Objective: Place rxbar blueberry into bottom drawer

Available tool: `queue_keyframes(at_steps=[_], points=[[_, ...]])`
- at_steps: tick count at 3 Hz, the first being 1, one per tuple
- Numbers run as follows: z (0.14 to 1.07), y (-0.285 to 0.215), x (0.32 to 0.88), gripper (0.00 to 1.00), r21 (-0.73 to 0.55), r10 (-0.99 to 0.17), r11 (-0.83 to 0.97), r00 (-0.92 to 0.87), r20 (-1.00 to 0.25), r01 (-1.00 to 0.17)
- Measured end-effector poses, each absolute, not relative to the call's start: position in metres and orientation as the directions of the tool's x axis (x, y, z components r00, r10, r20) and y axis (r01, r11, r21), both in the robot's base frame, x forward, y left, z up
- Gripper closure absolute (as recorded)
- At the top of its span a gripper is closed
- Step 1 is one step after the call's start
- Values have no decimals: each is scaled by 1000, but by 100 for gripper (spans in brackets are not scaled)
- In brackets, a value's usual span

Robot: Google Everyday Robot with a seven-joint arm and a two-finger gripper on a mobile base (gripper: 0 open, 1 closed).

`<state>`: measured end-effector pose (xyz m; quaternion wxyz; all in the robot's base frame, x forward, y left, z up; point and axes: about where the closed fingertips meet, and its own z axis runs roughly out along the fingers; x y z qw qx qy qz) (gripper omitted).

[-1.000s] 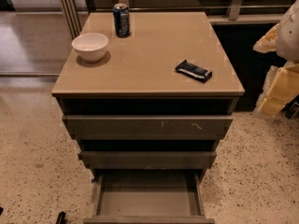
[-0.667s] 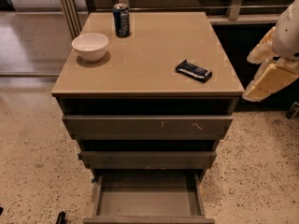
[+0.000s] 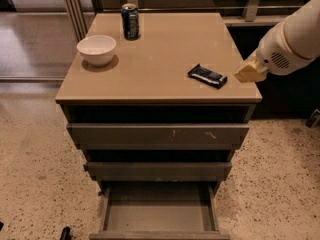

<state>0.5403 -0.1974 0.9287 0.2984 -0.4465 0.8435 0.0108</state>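
Observation:
The rxbar blueberry (image 3: 207, 76), a flat dark bar with white print, lies on the tan cabinet top (image 3: 165, 49) near its right front corner. My gripper (image 3: 249, 72) comes in from the right on a white arm and hangs just right of the bar, at the cabinet's right edge, apart from it. The bottom drawer (image 3: 159, 215) is pulled out below the two upper drawers, and its grey floor is bare.
A white bowl (image 3: 97, 49) sits at the left of the cabinet top. A tall blue drink can (image 3: 130, 21) stands at the back. Speckled floor surrounds the cabinet, with a dark shelf unit behind and to the right.
The arm has swung in from the far right edge toward the cabinet, bringing the gripper close to the bar's right end. The bar, bowl and can have not moved.

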Motion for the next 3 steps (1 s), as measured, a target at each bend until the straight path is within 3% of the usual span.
queue_keyframes(at_steps=[1,2,3], points=[[940,-195,558,100,-274,-708,642,-418,-569,-716],[940,-195,558,100,-275,-710,641,-417,-568,-717],[929,-195,569,85,-270,-673,685,-445,-591,-677]])
